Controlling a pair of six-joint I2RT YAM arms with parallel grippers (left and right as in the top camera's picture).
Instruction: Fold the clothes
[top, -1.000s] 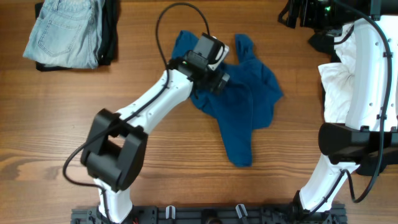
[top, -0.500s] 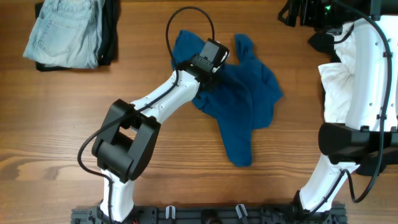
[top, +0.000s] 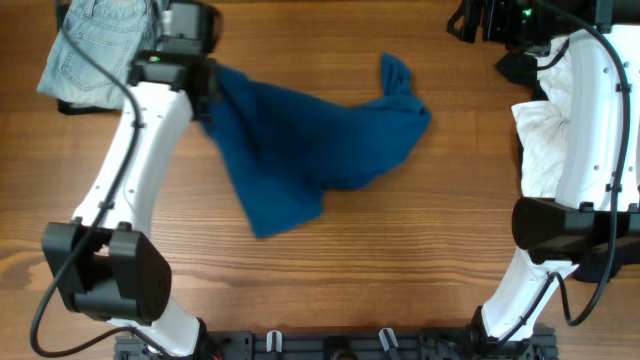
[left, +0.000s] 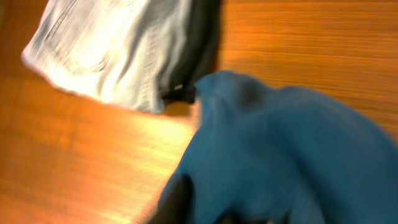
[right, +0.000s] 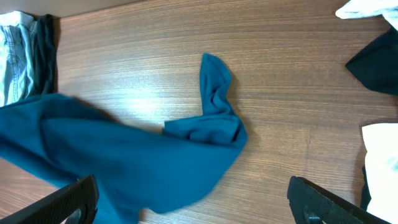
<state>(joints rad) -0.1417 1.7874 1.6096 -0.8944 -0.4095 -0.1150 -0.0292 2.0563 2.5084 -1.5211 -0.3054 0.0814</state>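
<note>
Left end effector (top: 203, 82) grasping corner of dark-blue shirt (top: 300, 150) - cloth pulled taut toward jeans (top: 100, 50), far sleeve (top: 398, 80) lying on bench (top: 400, 260). Likely spreading it flat before folding. Right end effector (right: 191, 186) released, held high - clear of cloth.

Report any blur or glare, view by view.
Left wrist: blurred throughout, blue shirt and jeans smeared, warm glare on the table. Overhead: left gripper and moving cloth blurred, rest sharp, evenly lit. Right wrist: sharp, with a pale glare patch on the table left of centre.
</note>
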